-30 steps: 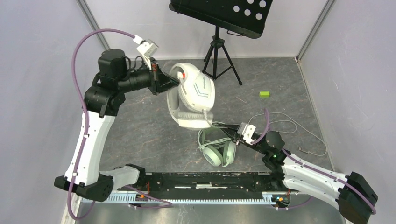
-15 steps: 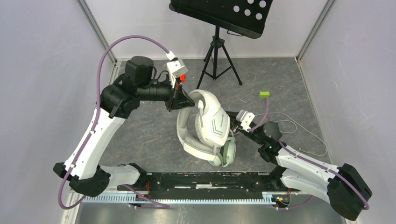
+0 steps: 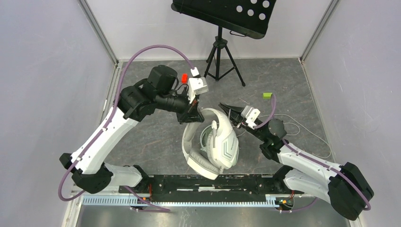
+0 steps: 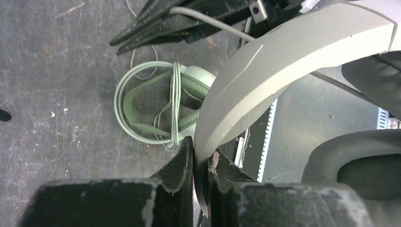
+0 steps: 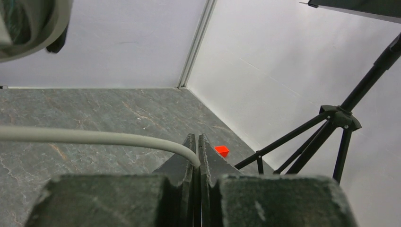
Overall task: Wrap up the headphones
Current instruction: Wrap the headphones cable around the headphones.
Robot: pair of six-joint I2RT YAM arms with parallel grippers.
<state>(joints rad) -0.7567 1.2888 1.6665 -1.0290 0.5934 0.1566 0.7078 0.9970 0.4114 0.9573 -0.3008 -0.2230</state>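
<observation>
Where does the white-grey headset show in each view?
Top external: white-grey headset at centre, between the arms.
Left wrist: its headband arcs across the upper right, pinched in the left gripper.
Right wrist: only a grey edge, upper-left corner.
Shared landmark: the right gripper, shut on the cable, in all three.

The table [image 3: 151, 135] has a dark grey, stone-patterned surface, matt and finely scratched. The white-grey headset [image 4: 293, 61] has a smooth hard plastic headband with a satin sheen and one hairline scratch; its ear cushions are soft, matt grey padding. The mint-green headset [image 4: 142, 101] is smooth, low-gloss plastic. The left claw [image 4: 201, 158] and right claw [image 5: 196, 142] are black, matt and rough-grained, with pale chipped edges. The cable [image 5: 94, 137] has a smooth, pale grey sheath. The tripod [image 5: 340, 118] is black with a slight sheen.
</observation>
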